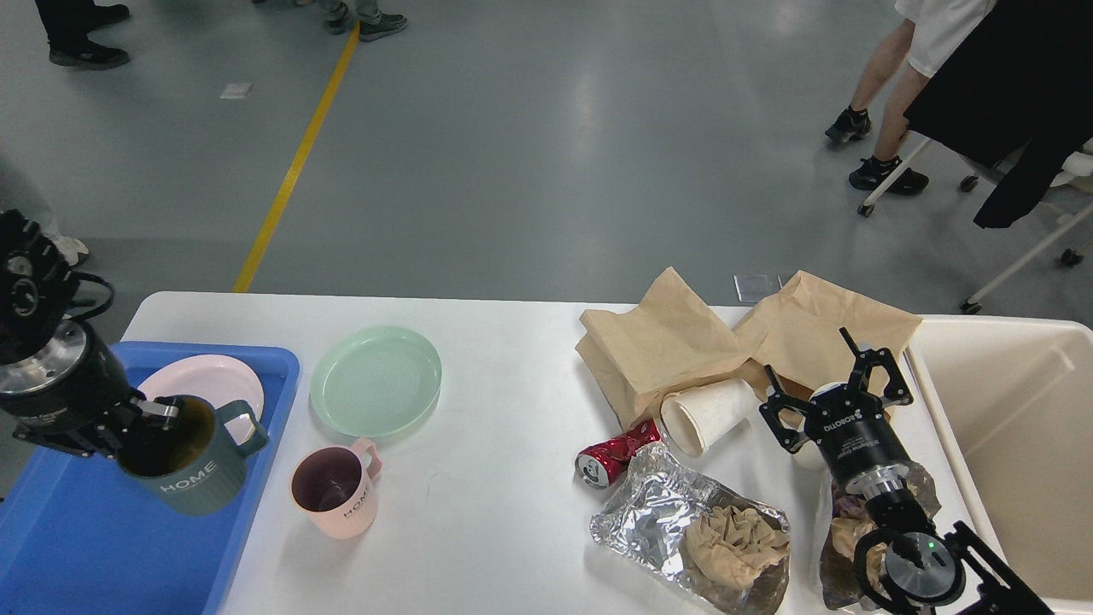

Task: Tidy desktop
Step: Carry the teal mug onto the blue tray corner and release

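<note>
Cluttering desktop [512, 359], whose long axis runs left-right: mint plate [376, 380], pink mug [333, 491], red can [610, 457], paper cup [704, 414], brown bags [675, 342], foil wrappers [683, 530] | left gripper [149, 423] clamped on dark green mug [192, 457], tilted above blue tray [102, 547] | right gripper [832, 384] spread wide, holding nothing, beside cream bin [1016, 427]

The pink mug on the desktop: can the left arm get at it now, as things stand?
Probably not yet. The left end effector is shut on the green mug above the blue tray, so it is occupied. The pink mug stands upright on the desktop nearby, with nothing blocking it.
</note>
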